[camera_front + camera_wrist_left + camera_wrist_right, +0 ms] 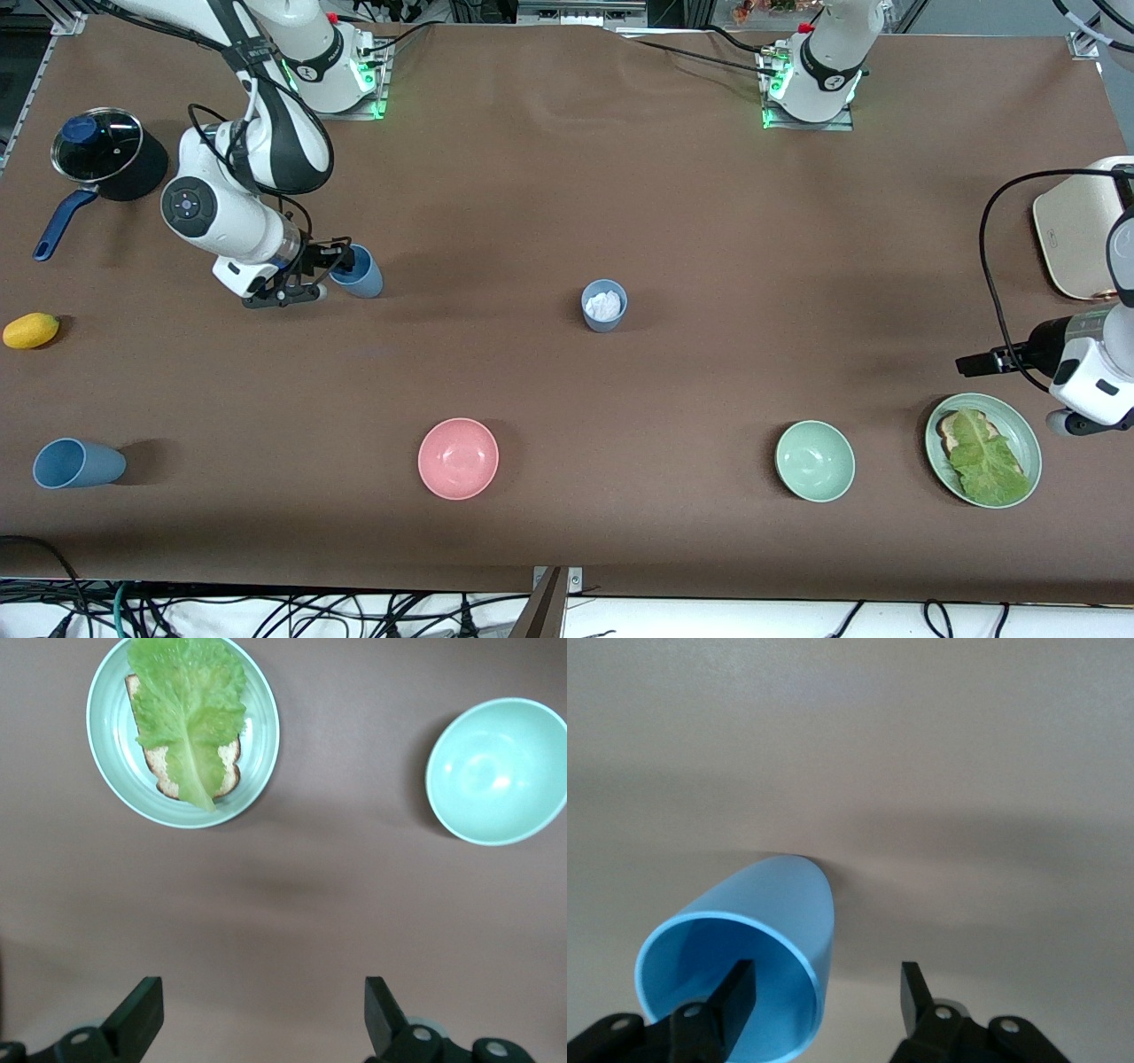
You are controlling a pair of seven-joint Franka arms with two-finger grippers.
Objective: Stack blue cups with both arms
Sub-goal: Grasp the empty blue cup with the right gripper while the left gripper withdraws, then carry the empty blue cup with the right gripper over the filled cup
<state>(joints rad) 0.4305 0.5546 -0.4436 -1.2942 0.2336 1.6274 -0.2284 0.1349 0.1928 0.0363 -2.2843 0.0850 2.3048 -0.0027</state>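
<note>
Table cloth (567, 177) plain brown. Near the pink bowl (458, 457): pale green bowl (815, 461), dusty-blue cup (604, 306) with white stuff inside. Well apart from it: green plate (1028, 434) with green lettuce, yellow fruit (31, 330), black pot (97, 146) with blue handle.

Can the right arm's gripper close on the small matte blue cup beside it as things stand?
Probably yes: the right gripper is open, one finger already inside the blue cup's mouth, the rim between its fingers, nothing blocking.

Three blue cups (357, 271) (604, 305) (78, 463); two bowls (458, 458) (815, 461)
</note>
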